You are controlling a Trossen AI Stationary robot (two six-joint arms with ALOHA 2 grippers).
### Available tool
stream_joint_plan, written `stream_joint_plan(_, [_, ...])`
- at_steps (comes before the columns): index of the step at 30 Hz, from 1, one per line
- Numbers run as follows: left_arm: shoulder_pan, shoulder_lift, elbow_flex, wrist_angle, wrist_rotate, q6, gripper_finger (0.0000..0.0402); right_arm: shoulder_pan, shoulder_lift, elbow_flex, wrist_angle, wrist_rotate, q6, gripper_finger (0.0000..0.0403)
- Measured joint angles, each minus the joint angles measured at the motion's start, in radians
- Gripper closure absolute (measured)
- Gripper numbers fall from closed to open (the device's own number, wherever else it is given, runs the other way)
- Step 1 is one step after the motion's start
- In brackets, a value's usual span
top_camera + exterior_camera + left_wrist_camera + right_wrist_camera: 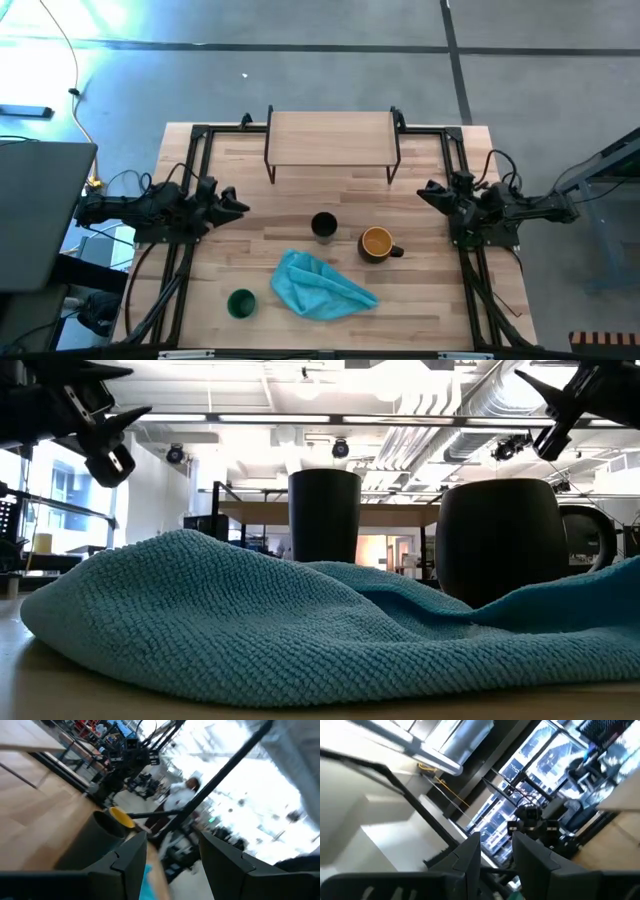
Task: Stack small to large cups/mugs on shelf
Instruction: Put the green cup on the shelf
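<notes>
Waiting at opposite edges of the table, both arms hang clear of everything: the left gripper (236, 203) hovers at the left side with its fingers spread and nothing between them, and the right gripper (428, 192) sits at the right side, its fingers parted by a narrower gap, also empty. The shelf (331, 138) stands bare at the far middle of the table. All three vessels stand upright, mouths up, nearer the front than the shelf: the black cup (324, 226) in the middle, the dark mug (377, 244) just to its right with its handle pointing toward the right arm, and the green cup (241, 303) near the front left, left of the blue cloth (320, 286). Judging by position, the mug lies nearer the right gripper and the green cup nearer the left.
</notes>
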Motion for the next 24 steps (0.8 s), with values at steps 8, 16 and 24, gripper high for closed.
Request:
stream_joint_plan(8, [0.000, 0.000, 0.000, 0.031, 0.005, -0.093, 0.0231, 0.000, 0.000, 0.002, -0.012, -0.004, 0.002, 0.0299])
stream_joint_plan(16, [0.000, 0.000, 0.000, 0.024, 0.067, -0.330, 0.0231, 0.000, 0.000, 0.003, -0.078, 0.009, -0.031, 0.0299])
stream_joint_plan(24, [0.000, 0.000, 0.000, 0.033, 0.277, -0.543, 0.0231, 0.000, 0.000, 0.004, -0.073, 0.025, -0.127, 0.0299])
